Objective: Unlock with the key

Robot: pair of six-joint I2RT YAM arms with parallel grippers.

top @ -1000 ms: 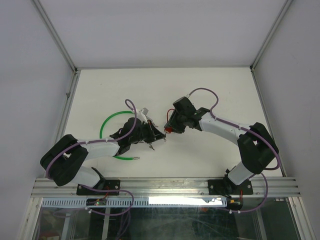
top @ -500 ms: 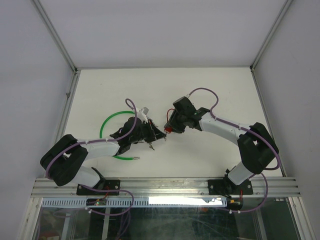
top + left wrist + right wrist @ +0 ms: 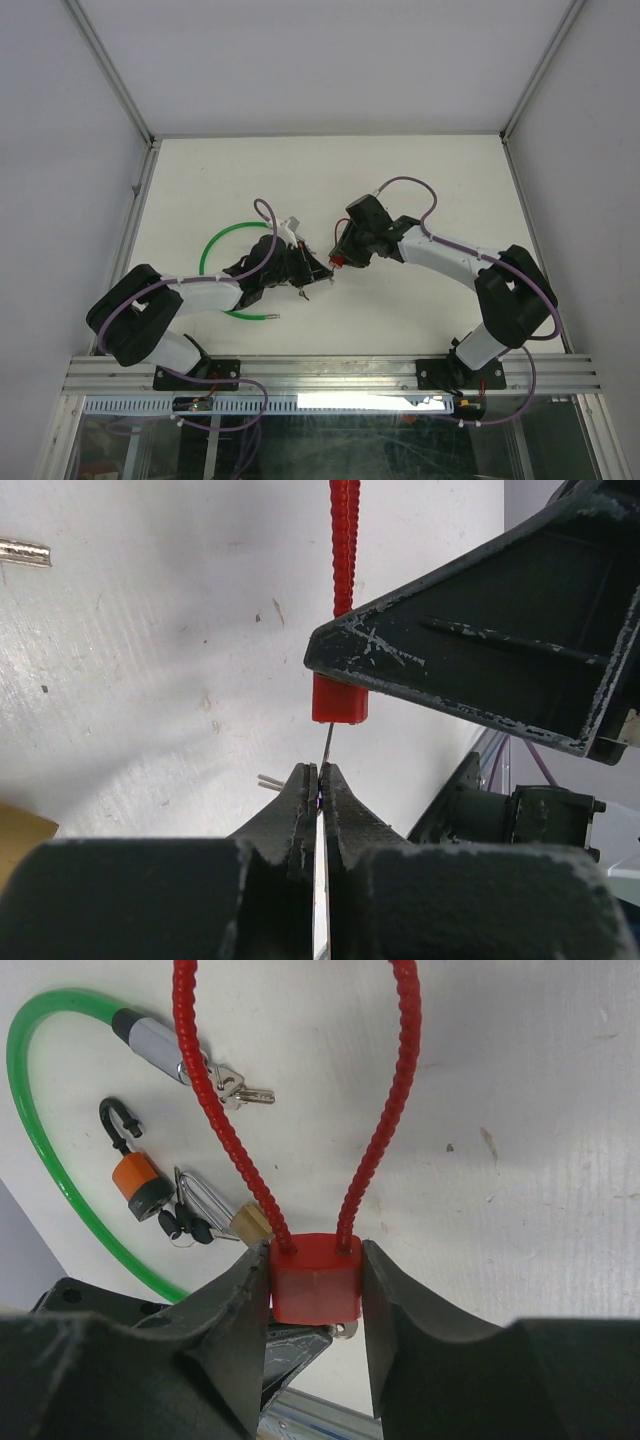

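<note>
My right gripper (image 3: 315, 1285) is shut on a red padlock (image 3: 316, 1278) with a red ribbed cable shackle (image 3: 385, 1110), held above the table; the lock also shows in the top view (image 3: 338, 262). My left gripper (image 3: 320, 776) is shut on a thin silver key (image 3: 326, 744), seen edge-on, whose tip reaches the bottom of the red lock body (image 3: 339, 700). In the top view the left gripper (image 3: 318, 271) meets the right gripper (image 3: 343, 256) at mid-table. The key's head (image 3: 345, 1331) peeks out below the lock in the right wrist view.
A green cable lock (image 3: 40, 1160) with a silver barrel (image 3: 155, 1040) and keys (image 3: 240, 1087) lies on the table, its loop also in the top view (image 3: 215, 250). An orange padlock (image 3: 140, 1180), a brass padlock (image 3: 250, 1223) and black keys (image 3: 185, 1225) lie inside the loop.
The left arm has shifted slightly, elbow moving a little right. Both grippers stay together at the lock; nothing taken or let go.
</note>
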